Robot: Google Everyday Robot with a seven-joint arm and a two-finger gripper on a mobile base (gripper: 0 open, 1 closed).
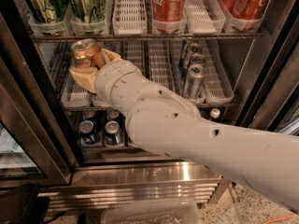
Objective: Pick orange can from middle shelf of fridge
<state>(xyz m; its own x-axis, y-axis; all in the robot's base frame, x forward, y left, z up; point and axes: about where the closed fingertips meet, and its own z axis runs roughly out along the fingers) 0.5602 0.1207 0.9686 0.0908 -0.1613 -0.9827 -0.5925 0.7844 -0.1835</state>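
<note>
Fingers [80, 78] of my gripper [92, 65] are clamped on the orange can [84, 53], one tan pad low on its left and the other against its right side. I have the gripper inside the fridge [29, 118], at the left end of the middle shelf [216, 87]. The can stands roughly upright with its silver lid facing me, just beneath the rack of green cans [88, 3]. I cannot tell whether its base touches the white tray below, since the lower finger hides it. My white arm [187, 125] slants in from the lower right, crossing the shelf's front edge. Slim silver cans [192, 78] line a lane to the right, well apart from the gripper. Red cola cans [167, 3] sit above them, and small blue cans [96, 130] on the bottom rack.
</note>
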